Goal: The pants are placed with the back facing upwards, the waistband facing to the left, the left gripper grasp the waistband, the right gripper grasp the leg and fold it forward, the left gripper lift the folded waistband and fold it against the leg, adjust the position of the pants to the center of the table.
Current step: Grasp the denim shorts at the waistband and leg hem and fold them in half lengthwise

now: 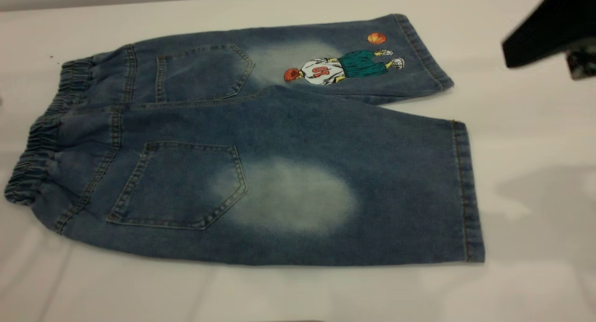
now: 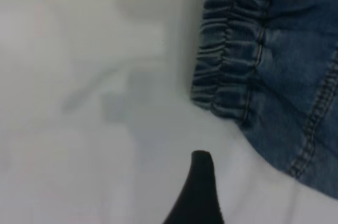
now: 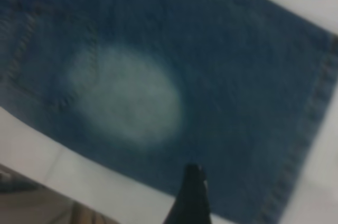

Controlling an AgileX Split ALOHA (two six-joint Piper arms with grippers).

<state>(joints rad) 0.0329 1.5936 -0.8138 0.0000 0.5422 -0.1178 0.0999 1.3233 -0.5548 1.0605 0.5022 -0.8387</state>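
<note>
The pants [image 1: 279,140] lie flat on the white table [image 1: 535,210], back side up with both back pockets showing. Their ruched waistband [image 1: 44,136] points left. The leg [image 1: 372,191] with the pale oval patch is nearest the front edge, and the printed leg lies behind it. In the left wrist view my left gripper [image 2: 200,182] hovers over bare table just off the waistband [image 2: 227,60], touching nothing. My right gripper [image 3: 193,187] hangs in the air off the leg hems, away from the pale patch [image 3: 124,94]. A black part of the right arm [image 1: 545,29] shows at the exterior view's upper right.
White tabletop [image 1: 288,294] surrounds the pants on every side, widest to the right and in front. The table's edge, with something darker beyond it, shows in a corner of the right wrist view [image 3: 31,197].
</note>
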